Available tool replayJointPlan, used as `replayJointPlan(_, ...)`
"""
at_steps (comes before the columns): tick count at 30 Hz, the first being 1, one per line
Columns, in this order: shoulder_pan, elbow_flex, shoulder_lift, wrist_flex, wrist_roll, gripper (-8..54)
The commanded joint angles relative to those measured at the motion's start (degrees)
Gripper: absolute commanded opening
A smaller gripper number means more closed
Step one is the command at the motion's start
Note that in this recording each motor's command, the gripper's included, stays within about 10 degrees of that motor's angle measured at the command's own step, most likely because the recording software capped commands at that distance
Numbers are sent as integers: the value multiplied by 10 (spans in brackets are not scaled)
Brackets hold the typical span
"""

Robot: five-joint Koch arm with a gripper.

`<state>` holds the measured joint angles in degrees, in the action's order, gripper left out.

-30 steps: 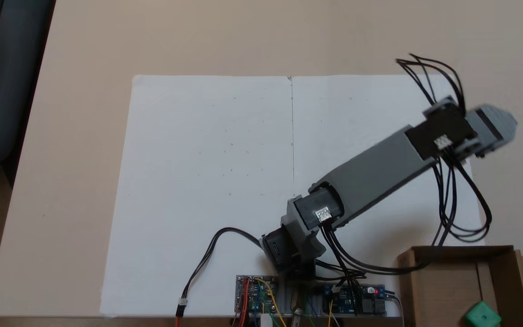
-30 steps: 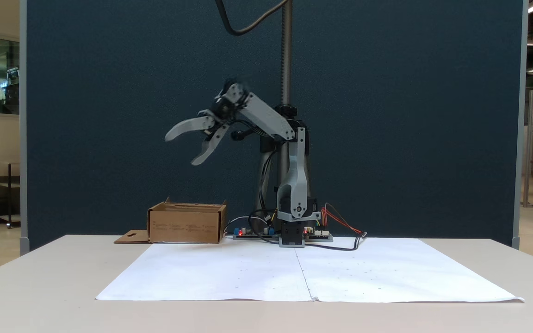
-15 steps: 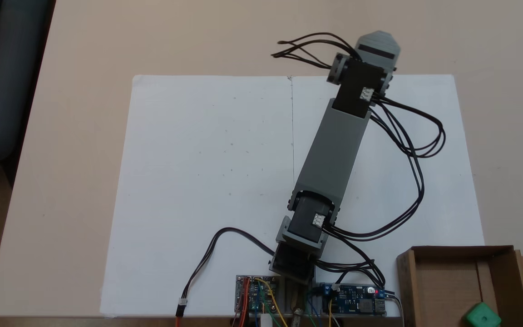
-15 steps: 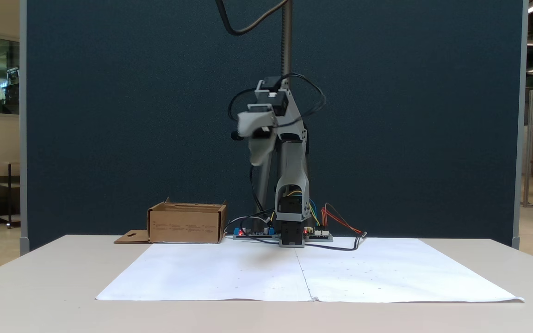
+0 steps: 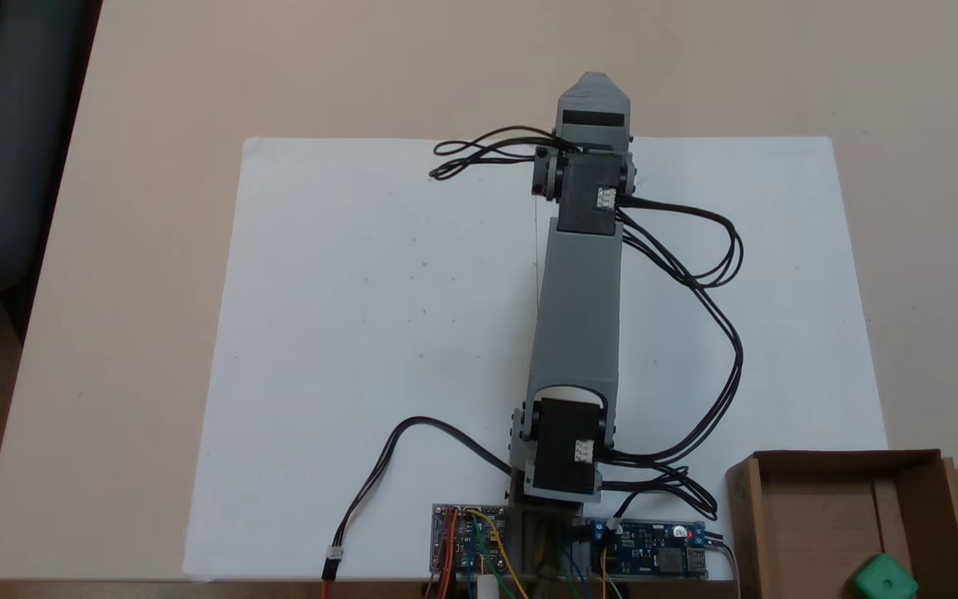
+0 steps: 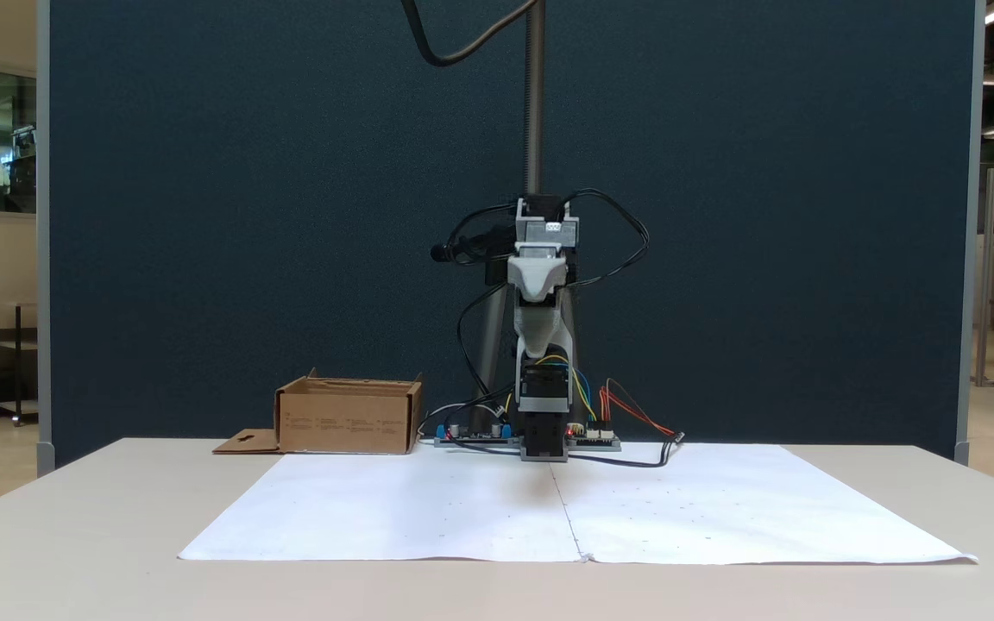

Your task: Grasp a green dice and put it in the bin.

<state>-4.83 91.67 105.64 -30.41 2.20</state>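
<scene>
1. A fixed view from above has the gripper at the end of the outstretched arm, over the paper's far edge; its jaws line up one behind the other, so open or closed cannot be told.
2. From the front, the gripper points down, well above the table.
3. The dice lies inside the bin, apart from the gripper.
4. The bin stands beside the arm's base.

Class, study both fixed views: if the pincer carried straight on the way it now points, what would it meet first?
Probably the white paper sheet or the bare table just beyond its far edge. The pincer tilts forward and down over that edge, with nothing between; depth is uncertain.
</scene>
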Motion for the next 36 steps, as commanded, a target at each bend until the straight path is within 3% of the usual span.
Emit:
replayJointPlan(1,4,4,42,96,-37,442)
replayJointPlan(14,16,225,91,364,-21,422)
replayJointPlan(36,16,614,291,768,-4,422)
